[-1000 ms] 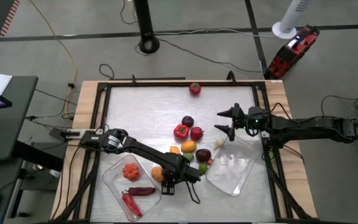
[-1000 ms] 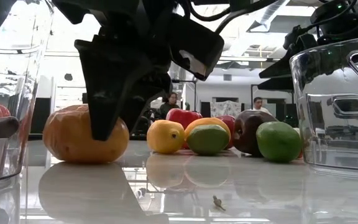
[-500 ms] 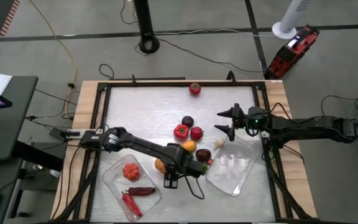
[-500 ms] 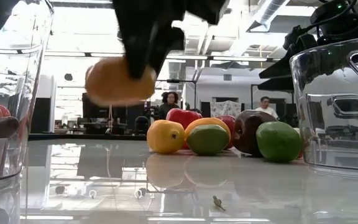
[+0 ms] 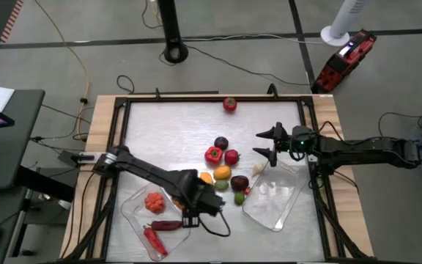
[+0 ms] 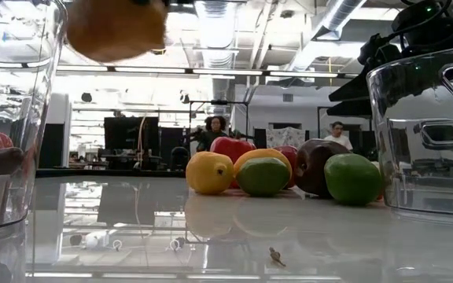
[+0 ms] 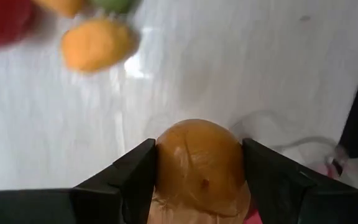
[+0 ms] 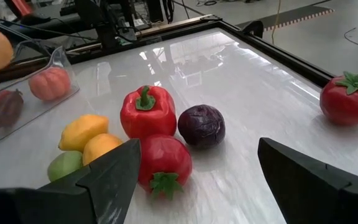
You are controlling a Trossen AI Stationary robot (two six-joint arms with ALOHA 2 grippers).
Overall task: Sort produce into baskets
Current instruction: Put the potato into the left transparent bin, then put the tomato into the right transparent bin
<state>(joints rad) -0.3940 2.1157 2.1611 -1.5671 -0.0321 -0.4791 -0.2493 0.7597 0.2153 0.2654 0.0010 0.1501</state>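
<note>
My left gripper [image 5: 187, 201] is shut on an orange round fruit [image 7: 197, 168] above the near right edge of the left clear basket [image 5: 134, 213]. In the low view the fruit [image 6: 116, 27] hangs high above the table. That basket holds an orange-red piece [image 5: 153, 201], a dark purple chilli [image 5: 167, 225] and a red chilli [image 5: 154, 240]. My right gripper [image 5: 264, 143] is open and empty at the far edge of the right clear basket [image 5: 273, 196]. The remaining produce lies on the table: a red pepper [image 5: 213, 155], a tomato [image 5: 231, 156], a dark purple piece [image 5: 221, 143] and limes [image 6: 352, 178]. My left gripper pinches the orange fruit's two opposite sides [image 7: 163, 168] between its two fingers [image 7: 135, 177]. The fingers come from above, pointing down. The fruit is lifted clear of the table.
A lone red tomato [image 5: 229, 104] lies near the table's far edge. A yellow piece [image 6: 209, 173], an orange piece [image 5: 222, 173] and a dark round one [image 5: 239, 182] cluster between the baskets. A raised frame [image 5: 123, 103] rims the table. People stand in the room behind.
My left gripper has lifted the orange fruit off the table and raised it nearly straight up, beside the left basket. The fruit stood on the table a second ago and now hangs clear.
</note>
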